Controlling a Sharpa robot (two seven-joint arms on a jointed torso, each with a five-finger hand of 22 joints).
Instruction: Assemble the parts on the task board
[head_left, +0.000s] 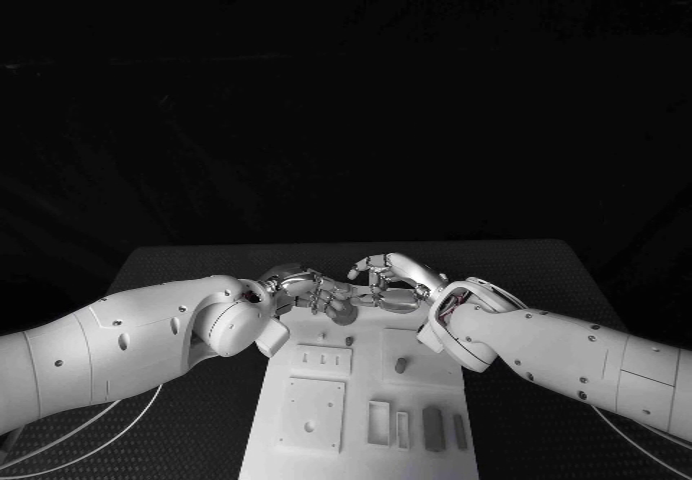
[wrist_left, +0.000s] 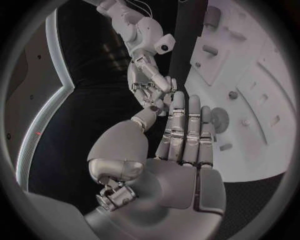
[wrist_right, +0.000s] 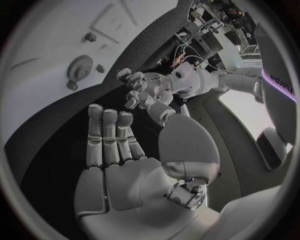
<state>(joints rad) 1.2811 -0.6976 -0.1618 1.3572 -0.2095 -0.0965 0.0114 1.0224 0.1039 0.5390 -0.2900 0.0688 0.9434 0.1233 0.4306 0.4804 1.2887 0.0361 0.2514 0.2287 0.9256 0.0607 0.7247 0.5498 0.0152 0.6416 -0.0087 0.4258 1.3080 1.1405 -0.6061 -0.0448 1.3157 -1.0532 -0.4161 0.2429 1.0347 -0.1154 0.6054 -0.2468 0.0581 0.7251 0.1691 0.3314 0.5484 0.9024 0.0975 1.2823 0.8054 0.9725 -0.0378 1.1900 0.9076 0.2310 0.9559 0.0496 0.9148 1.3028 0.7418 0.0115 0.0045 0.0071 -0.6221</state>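
**A:** Head view first: what is seen at the task board (head_left: 361, 400)?

**B:** Both hands are met above the board's far end. The left hand (head_left: 296, 290) and right hand (head_left: 392, 280) are brought fingertip to fingertip, and a small dark part (head_left: 342, 311) is seen below them, at the board's far edge. Whether it is pinched or merely lying there cannot be told.

**A:** And progress?

**B:** Several parts (head_left: 415, 425) are seen standing or lying near the board's near end, and a peg (head_left: 402, 366) nearer its middle. Much appears left to be assembled.

**A:** Left wrist view?

**B:** The left hand (wrist_left: 181, 150) is shown with fingers bent and close together, nothing held in the palm. The right hand (wrist_left: 151, 82) is reached toward it, beside the board (wrist_left: 250, 100), where a gear (wrist_left: 219, 119) is seated.

**A:** Right wrist view?

**B:** The right hand (wrist_right: 119, 150) is likewise held half open, fingers narrow, nothing gripped. The left hand (wrist_right: 147, 95) is curled loosely opposite. The gear (wrist_right: 80, 67) is seen on the board (wrist_right: 56, 45). Each hand is judged the only obstruction to the other.
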